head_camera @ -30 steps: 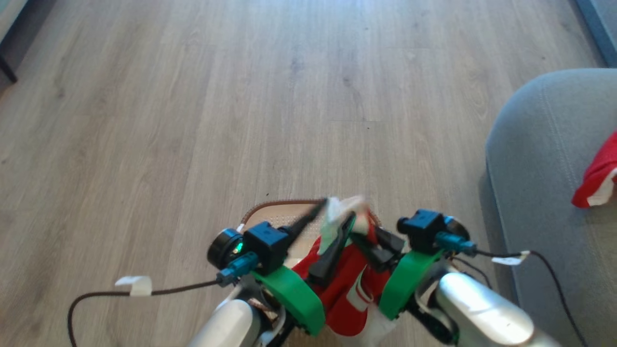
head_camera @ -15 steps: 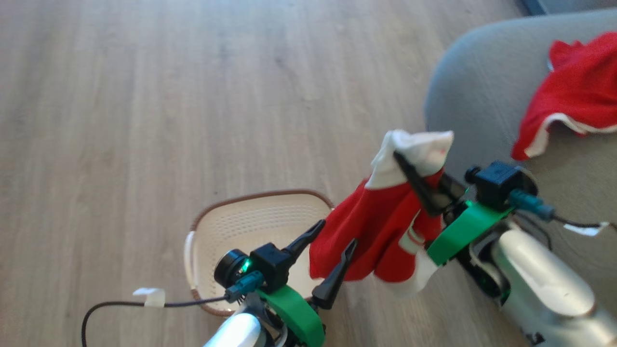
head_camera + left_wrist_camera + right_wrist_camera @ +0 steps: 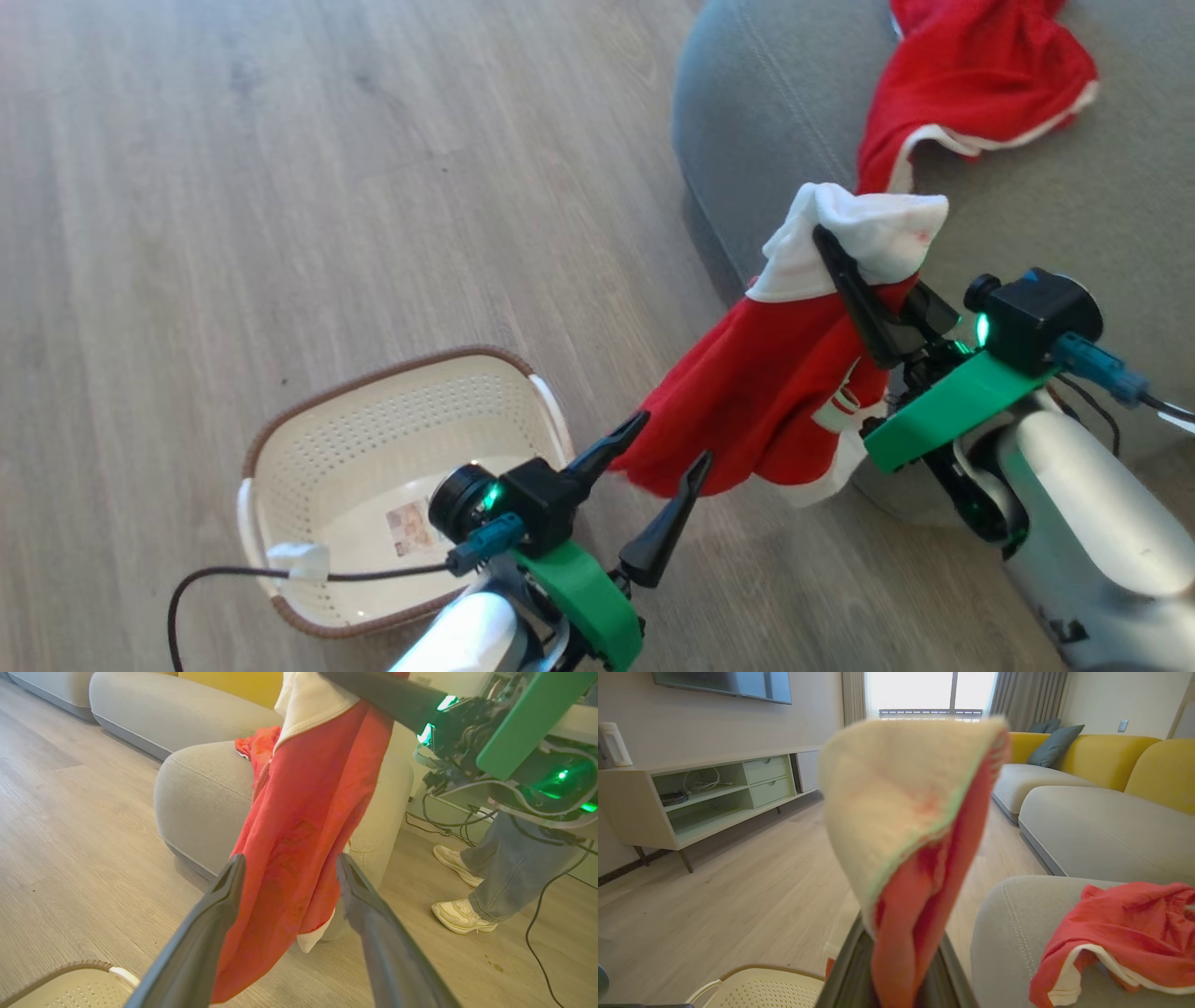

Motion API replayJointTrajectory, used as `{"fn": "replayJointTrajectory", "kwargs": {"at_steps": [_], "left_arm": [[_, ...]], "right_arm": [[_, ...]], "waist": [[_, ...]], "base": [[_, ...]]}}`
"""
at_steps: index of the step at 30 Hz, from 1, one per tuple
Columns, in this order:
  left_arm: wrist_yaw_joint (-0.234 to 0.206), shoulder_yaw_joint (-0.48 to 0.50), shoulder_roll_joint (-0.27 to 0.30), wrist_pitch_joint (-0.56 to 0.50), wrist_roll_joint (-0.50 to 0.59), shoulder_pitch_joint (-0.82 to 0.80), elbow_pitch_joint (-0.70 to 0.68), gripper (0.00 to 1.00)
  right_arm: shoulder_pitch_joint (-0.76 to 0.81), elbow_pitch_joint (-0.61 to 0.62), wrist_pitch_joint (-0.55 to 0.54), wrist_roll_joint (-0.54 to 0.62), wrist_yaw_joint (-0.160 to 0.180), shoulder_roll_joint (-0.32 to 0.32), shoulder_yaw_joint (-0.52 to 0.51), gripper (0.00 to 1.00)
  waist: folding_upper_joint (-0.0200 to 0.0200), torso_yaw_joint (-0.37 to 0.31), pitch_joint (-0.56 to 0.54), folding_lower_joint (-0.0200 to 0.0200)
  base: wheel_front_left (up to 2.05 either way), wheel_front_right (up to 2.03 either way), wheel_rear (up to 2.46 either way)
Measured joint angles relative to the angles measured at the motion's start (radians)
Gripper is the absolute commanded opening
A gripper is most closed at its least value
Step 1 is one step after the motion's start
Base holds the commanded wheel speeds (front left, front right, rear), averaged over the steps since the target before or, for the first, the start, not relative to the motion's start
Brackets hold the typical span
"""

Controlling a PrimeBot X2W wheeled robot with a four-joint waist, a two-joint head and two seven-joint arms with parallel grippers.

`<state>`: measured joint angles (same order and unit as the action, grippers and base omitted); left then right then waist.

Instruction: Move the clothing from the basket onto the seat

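Releasing just now, left gripper (image 3: 672, 437) is standing wide open, empty; right gripper (image 3: 861, 269) is staying clamped on red garment (image 3: 766, 383), carrying it from emptied basket (image 3: 373, 373) toward seat (image 3: 775, 112); drop-off likely next.

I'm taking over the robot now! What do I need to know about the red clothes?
Left hand: open, holding nothing, near the hanging cloth's lower edge.
Right hand: shut on the red and white garment, lifted beside the seat.
Basket: on the floor, looks empty, sticker showing.
Done: the other red garment lies on the seat.
Left: carry the held one over the seat and let go.
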<state>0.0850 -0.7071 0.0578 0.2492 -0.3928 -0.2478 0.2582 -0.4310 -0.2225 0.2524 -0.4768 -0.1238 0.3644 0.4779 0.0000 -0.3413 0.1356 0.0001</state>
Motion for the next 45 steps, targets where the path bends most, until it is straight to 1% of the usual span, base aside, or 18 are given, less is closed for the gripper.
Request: {"fn": "replayJointTrajectory", "kwargs": {"at_steps": [3, 7, 12, 13, 14, 18, 21, 23, 24, 26, 28, 30, 33, 35, 38, 41, 43, 45], "left_arm": [[0.000, 0.000, 0.000, 0.000, 0.008, -0.002, -0.006, 1.00], [0.001, -0.003, 0.000, 0.000, 0.017, -0.022, -0.016, 1.00], [0.001, 0.001, 0.000, 0.000, 0.055, -0.084, -0.019, 1.00], [0.005, 0.002, 0.000, 0.000, 0.066, -0.105, -0.019, 1.00], [0.012, 0.006, 0.000, 0.000, 0.094, -0.157, -0.020, 1.00], [0.018, 0.060, 0.005, 0.003, 0.116, -0.258, -0.040, 1.00], [0.020, 0.094, 0.017, 0.003, 0.122, -0.293, -0.043, 1.00], [0.026, 0.106, 0.026, 0.003, 0.123, -0.294, -0.042, 1.00], [0.026, 0.106, 0.026, 0.003, 0.123, -0.294, -0.042, 1.00], [0.027, 0.116, 0.029, 0.003, 0.124, -0.290, -0.040, 1.00], [0.028, 0.127, 0.029, 0.003, 0.127, -0.287, -0.040, 1.00], [0.028, 0.137, 0.028, 0.003, 0.127, -0.280, -0.046, 1.00], [0.035, 0.164, 0.028, 0.003, 0.127, -0.261, -0.053, 1.00], [0.035, 0.178, 0.028, 0.003, 0.127, -0.247, -0.058, 1.00], [0.035, 0.188, 0.030, 0.003, 0.130, -0.234, -0.065, 1.00], [0.035, 0.181, 0.035, 0.003, 0.142, -0.233, -0.064, 1.00], [0.035, 0.174, 0.041, 0.003, 0.149, -0.232, -0.061, 1.00], [0.035, 0.175, 0.045, 0.003, 0.149, -0.228, -0.060, 1.00]], "right_arm": [[0.017, 0.007, 0.000, 0.001, 0.000, -0.001, -0.018, 0.00], [0.020, 0.012, 0.000, 0.000, 0.000, -0.017, -0.060, 0.00], [-0.023, 0.028, 0.000, 0.010, 0.000, -0.069, -0.197, 0.00], [-0.049, 0.028, 0.000, 0.012, 0.000, -0.080, -0.224, 0.00], [-0.122, 0.028, 0.000, 0.038, 0.000, -0.085, -0.267, 0.00], [-0.335, 0.005, -0.007, -0.001, 0.000, -0.118, -0.363, 0.00], [-0.526, -0.053, -0.048, -0.017, 0.000, -0.117, -0.463, 0.00], [-0.651, -0.102, -0.089, -0.020, 0.000, -0.104, -0.534, 0.00], [-0.651, -0.102, -0.089, -0.020, 0.000, -0.104, -0.534, 0.00], [-0.767, -0.153, -0.128, -0.003, 0.000, -0.071, -0.610, 0.00], [-0.872, -0.199, -0.167, 0.040, 0.000, -0.016, -0.704, 0.00], [-0.960, -0.232, -0.211, 0.086, 0.000, 0.055, -0.793, 0.00], [-1.044, -0.270, -0.277, 0.163, 0.000, 0.149, -0.889, 0.00], [-1.051, -0.311, -0.323, 0.205, 0.000, 0.170, -0.930, 0.00], [-0.979, -0.378, -0.371, 0.204, 0.000, 0.152, -0.943, 0.00], [-0.819, -0.442, -0.352, 0.188, 0.000, 0.089, -0.939, 0.00], [-0.717, -0.500, -0.317, 0.179, 0.000, 0.035, -0.940, 0.00], [-0.649, -0.538, -0.283, 0.179, 0.000, 0.004, -0.945, 0.00]], "waist": [[0.0000, -0.019, 0.020, 0.0000], [0.0000, -0.020, 0.056, 0.0000], [0.0000, -0.004, 0.138, 0.0000], [0.0000, 0.000, 0.161, 0.0000], [0.0000, 0.010, 0.209, 0.0001], [0.0000, 0.031, 0.315, 0.0003], [-0.0001, 0.048, 0.391, 0.0004], [-0.0001, 0.062, 0.436, 0.0005], [-0.0001, 0.062, 0.436, 0.0005], [-0.0001, 0.079, 0.470, 0.0005], [-0.0002, 0.104, 0.492, 0.0004], [-0.0001, 0.129, 0.507, 0.0000], [-0.0001, 0.148, 0.531, 0.0000], [-0.0001, 0.147, 0.544, -0.0001], [0.0000, 0.125, 0.559, -0.0001], [0.0000, 0.099, 0.579, 0.0000], [-0.0001, 0.082, 0.591, 0.0000], [0.0000, 0.067, 0.599, 0.0000]], "base": [[0.00, 0.00, 0.00], [0.00, 0.00, 0.00], [0.00, 0.00, 0.00], [0.00, 0.00, 0.00], [0.00, 0.00, 0.00], [0.00, 0.00, 0.00], [0.00, 0.00, 0.00], [0.00, 0.00, 0.00], [0.00, 0.00, 0.00], [0.00, 0.00, 0.00], [0.00, 0.00, 0.00], [0.00, 0.00, 0.00], [0.00, 0.00, 0.00], [0.00, 0.00, 0.00], [0.00, 0.00, 0.00], [0.00, 0.00, 0.00], [0.00, 0.00, 0.00], [0.00, 0.00, 0.00]]}}
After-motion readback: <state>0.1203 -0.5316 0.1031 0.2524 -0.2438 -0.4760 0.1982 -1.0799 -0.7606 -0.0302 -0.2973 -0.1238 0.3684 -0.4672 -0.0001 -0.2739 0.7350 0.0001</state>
